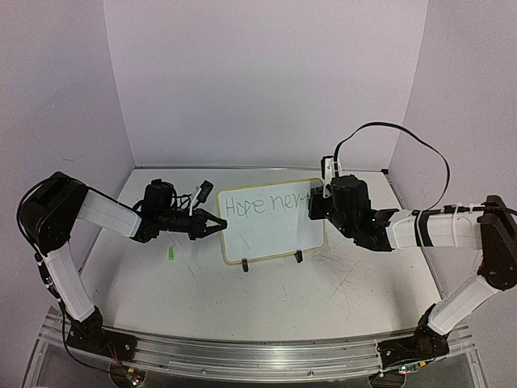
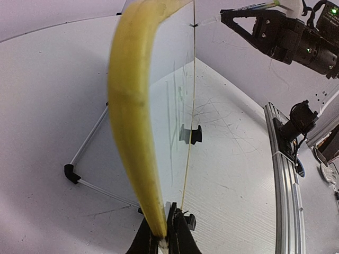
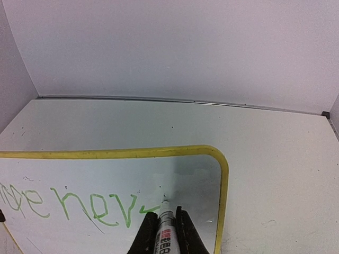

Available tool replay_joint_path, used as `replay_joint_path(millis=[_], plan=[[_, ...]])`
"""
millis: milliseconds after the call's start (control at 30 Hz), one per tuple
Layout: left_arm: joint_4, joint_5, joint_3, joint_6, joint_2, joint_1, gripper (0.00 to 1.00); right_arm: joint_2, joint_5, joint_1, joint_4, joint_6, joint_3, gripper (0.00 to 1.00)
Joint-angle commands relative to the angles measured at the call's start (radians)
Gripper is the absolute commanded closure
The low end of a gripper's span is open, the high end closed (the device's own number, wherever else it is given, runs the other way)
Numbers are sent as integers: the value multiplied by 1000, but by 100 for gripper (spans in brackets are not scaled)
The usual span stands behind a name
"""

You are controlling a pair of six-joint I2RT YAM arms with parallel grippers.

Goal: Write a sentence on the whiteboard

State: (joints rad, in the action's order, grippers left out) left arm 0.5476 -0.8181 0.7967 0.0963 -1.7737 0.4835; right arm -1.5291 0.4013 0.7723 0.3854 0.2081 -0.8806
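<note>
The whiteboard (image 1: 271, 222) stands tilted on two black clip feet mid-table, with a pale yellow rim. Green writing (image 1: 266, 203) on it reads about "Hope nev" with a fresh stroke after it. My left gripper (image 1: 218, 224) is shut on the board's left rim (image 2: 132, 132). My right gripper (image 1: 317, 204) is shut on a white marker (image 3: 166, 233). The marker's tip touches the board near its upper right corner, at the end of the green letters (image 3: 79, 203).
A small green marker cap (image 1: 171, 255) lies on the table left of the board. The board's wire stand (image 2: 90, 164) shows behind it. White walls close in the back and sides. The table surface bears faint scribble marks right of the board.
</note>
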Motion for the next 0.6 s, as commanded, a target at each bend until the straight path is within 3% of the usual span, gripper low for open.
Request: replay_joint_path(millis=[0,567], plan=[[-66,154,12,-95,-19,-12,100,5,-8,-9,48,-12,-15,100],[-67,153,15,-95,-17,-11,100,-44,-56,-10,48,0,-46,100]])
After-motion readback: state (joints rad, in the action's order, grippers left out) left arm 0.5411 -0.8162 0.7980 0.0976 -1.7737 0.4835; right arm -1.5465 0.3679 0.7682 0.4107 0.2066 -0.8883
